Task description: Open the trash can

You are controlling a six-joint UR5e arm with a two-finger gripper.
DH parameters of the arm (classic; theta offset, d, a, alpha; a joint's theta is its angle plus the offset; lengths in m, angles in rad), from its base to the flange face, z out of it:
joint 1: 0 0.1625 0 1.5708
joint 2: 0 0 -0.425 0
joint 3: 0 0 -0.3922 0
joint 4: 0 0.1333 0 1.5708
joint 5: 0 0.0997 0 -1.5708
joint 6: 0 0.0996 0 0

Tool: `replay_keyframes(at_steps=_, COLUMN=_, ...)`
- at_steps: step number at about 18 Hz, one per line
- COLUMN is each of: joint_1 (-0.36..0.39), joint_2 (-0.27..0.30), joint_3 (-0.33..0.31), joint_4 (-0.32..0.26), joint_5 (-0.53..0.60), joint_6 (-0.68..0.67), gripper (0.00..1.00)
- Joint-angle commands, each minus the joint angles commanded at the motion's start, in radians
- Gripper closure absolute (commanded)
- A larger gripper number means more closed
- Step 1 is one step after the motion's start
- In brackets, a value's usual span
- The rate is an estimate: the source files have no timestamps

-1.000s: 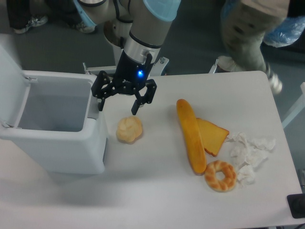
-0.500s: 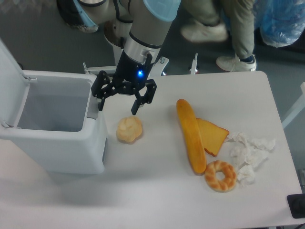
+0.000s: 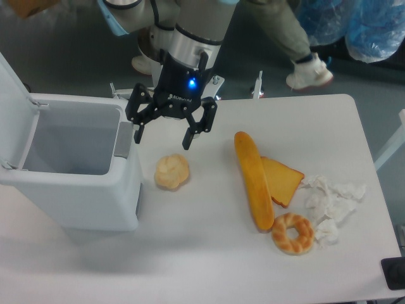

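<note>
Trash can [image 3: 76, 183] sits at the left side of the white desk [image 3: 209, 253]. It is big, boxy and pale grey-white. Its lid [image 3: 11, 88] stands up at the far left, so the top is open and you can see the bare inside. A grey strip [image 3: 123, 139] runs along its right rim. The robot arm reaches down from the top of the picture, and a small blue light glows on it. The tool [image 3: 162, 135] hangs in the air just to the right of the can's rim. Its two black fingers [image 3: 188, 134] are spread wide apart and hold nothing. One finger is near the grey strip, and the other is above the desk. A round bread roll [image 3: 172, 171] lies on the desk just below the tool, close beside the can. Further right is a long loaf [image 3: 253, 180] with a slice of toast [image 3: 282, 180] touching it. A ring-shaped pastry [image 3: 292, 233] lies by the end of the loaf. Crumpled white paper [image 3: 330, 202] is near the right edge.
</note>
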Motion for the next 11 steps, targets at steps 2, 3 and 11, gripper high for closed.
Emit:
replay_keyframes(at_steps=2, joint_1=0.009, joint_2=0.006, joint_3=0.003, joint_4=-0.003, joint_5=0.041, joint_6=0.112, gripper=0.00)
replay_keyframes(at_steps=3, joint_1=0.011, joint_2=0.011, joint_3=0.003, joint_4=-0.002, joint_5=0.058, joint_6=0.156, gripper=0.00)
replay_keyframes(at_steps=11, joint_1=0.011, joint_2=0.037, joint_3=0.005, joint_4=-0.006, joint_5=0.297, joint_6=0.480, gripper=0.00)
